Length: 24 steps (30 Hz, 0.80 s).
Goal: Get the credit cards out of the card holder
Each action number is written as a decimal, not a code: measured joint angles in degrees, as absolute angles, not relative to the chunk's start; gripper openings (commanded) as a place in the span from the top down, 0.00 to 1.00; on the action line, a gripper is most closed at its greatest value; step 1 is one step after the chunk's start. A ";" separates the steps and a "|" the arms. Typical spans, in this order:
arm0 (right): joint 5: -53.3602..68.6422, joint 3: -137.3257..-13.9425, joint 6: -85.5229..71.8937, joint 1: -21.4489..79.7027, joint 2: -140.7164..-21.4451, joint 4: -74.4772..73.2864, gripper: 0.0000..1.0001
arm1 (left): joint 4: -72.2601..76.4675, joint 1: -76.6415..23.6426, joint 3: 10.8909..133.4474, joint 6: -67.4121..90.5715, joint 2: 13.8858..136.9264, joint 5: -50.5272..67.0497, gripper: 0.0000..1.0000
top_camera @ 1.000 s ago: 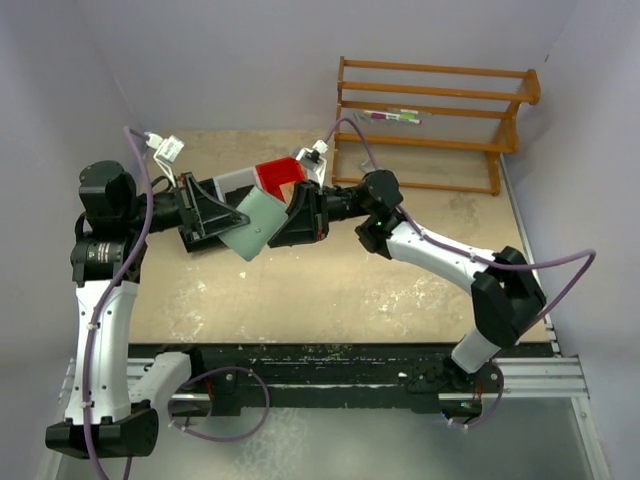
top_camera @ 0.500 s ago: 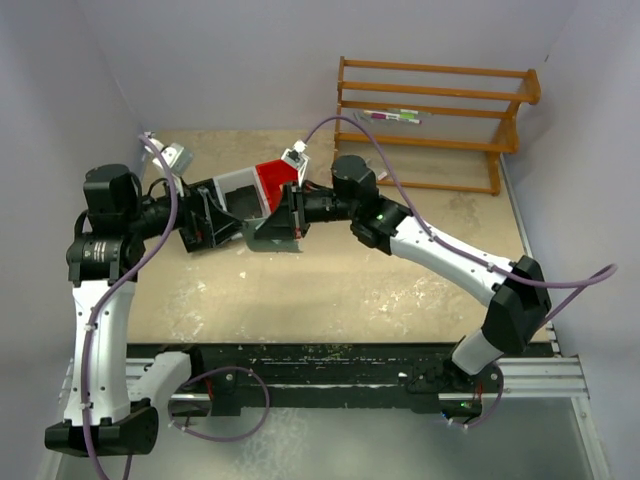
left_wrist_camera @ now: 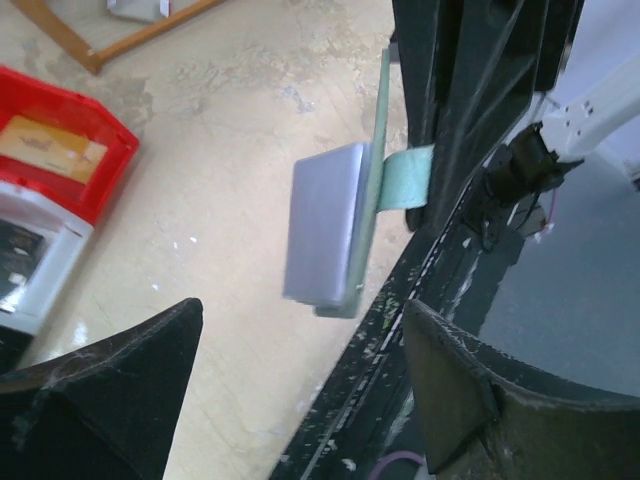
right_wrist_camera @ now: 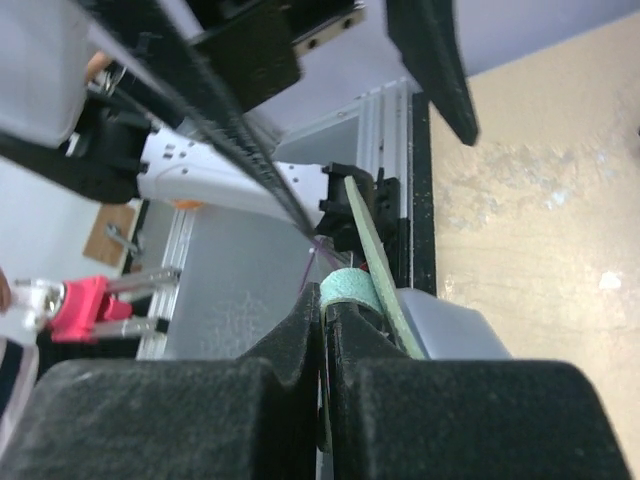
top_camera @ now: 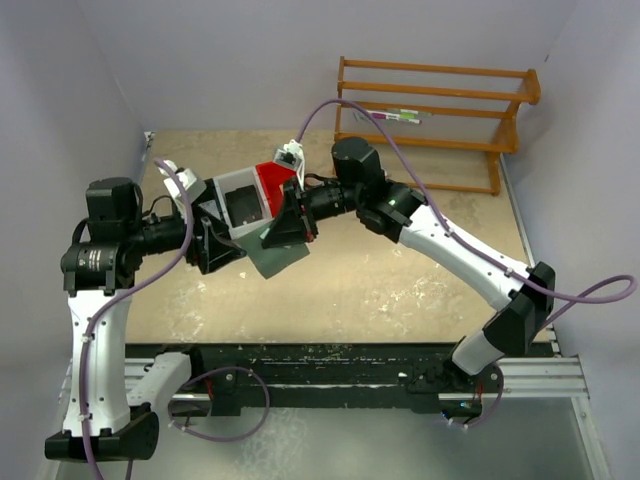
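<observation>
My right gripper (top_camera: 287, 224) is shut on the green strap (right_wrist_camera: 350, 290) of the grey-green card holder (top_camera: 277, 254) and holds it above the table, tilted. In the left wrist view the card holder (left_wrist_camera: 378, 150) shows edge-on, with a grey-blue flat block (left_wrist_camera: 325, 232) on its face. I cannot tell whether that block is cards or a pocket, and no separate credit card shows. My left gripper (top_camera: 222, 248) is open and empty, just left of the holder and apart from it. Its fingers (left_wrist_camera: 105, 390) frame the holder from below in the left wrist view.
A red bin (top_camera: 277, 179) and a white bin (top_camera: 238, 200) sit behind the grippers; the red bin (left_wrist_camera: 60, 150) holds a tan item. A wooden rack (top_camera: 430, 110) stands at the back right. The black front rail (top_camera: 330, 362) runs along the near table edge.
My right gripper has turned the card holder, so its dark side faces up. My left gripper has shifted slightly nearer.
</observation>
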State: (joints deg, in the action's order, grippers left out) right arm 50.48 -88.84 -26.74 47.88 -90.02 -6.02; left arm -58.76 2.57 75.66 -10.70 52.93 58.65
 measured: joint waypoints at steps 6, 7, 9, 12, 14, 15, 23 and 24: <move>58.63 -94.54 -15.27 47.88 -90.02 -15.20 1.00 | -64.66 2.57 78.39 -23.53 51.96 61.39 0.17; 59.59 -95.11 -13.30 47.88 -90.02 -17.02 1.00 | -65.91 2.57 78.67 -26.35 51.77 61.69 0.17; 60.18 -95.96 -9.93 47.88 -90.02 -20.40 1.00 | -68.23 2.57 78.85 -31.44 51.51 62.24 0.19; 61.17 -96.79 -5.72 47.90 -90.02 -24.67 1.00 | -69.08 2.57 78.83 -35.83 50.78 62.89 0.19; 61.67 -96.86 -4.49 48.01 -90.02 -25.50 1.00 | -68.10 2.55 78.06 -37.21 50.22 63.66 0.15; 62.22 -96.86 -4.27 48.36 -90.02 -25.63 1.00 | -67.09 2.57 77.03 -37.41 49.69 64.58 0.15; 68.40 -97.80 -7.55 53.98 -92.60 -19.05 1.00 | -48.56 2.55 64.99 -22.06 44.82 75.07 0.13; 69.30 -97.78 -9.08 54.52 -93.12 -17.15 1.00 | -46.96 2.55 64.31 -20.34 44.36 75.57 0.13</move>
State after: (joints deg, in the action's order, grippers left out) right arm 69.30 -97.78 -9.08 54.52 -93.12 -17.15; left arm -46.96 2.55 64.31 -20.34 44.36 75.57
